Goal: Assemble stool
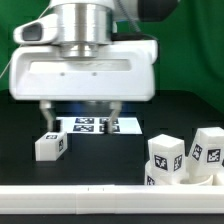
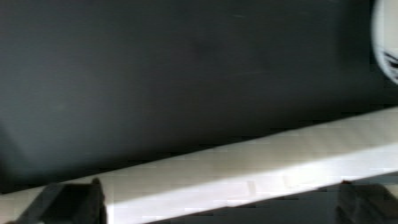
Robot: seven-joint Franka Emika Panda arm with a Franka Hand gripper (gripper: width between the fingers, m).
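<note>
Spread wide, the gripper (image 1: 78, 122) hangs over the black table (image 1: 20, 150) in the exterior view, with its two fingers (image 1: 45, 115) pointing down and holding nothing. Behind and between them one marker board (image 1: 95, 125) lies flat on the table, with several tags showing. One lone leg (image 1: 50, 145) stands toward the exterior view's left, just below the finger on that side and apart from it, with two tags showing. Toward the exterior view's right sits a cluster of legs (image 1: 165, 155), packed close together. Two tagged blocks are plain, and a third tag lower down may belong to another, though the crowding makes the count unsure. One long white rail (image 1: 90, 202) runs across the foreground, in front of all the parts.

In the wrist view both fingertips (image 2: 63, 205) show, well apart, with nothing between them. The single rail (image 2: 249, 170) crosses slantwise just past them, and beyond it lies the bare dark table (image 2: 160, 70). One curved white edge (image 2: 390, 50) peeks in at the frame border, cut off too much to name.
</note>
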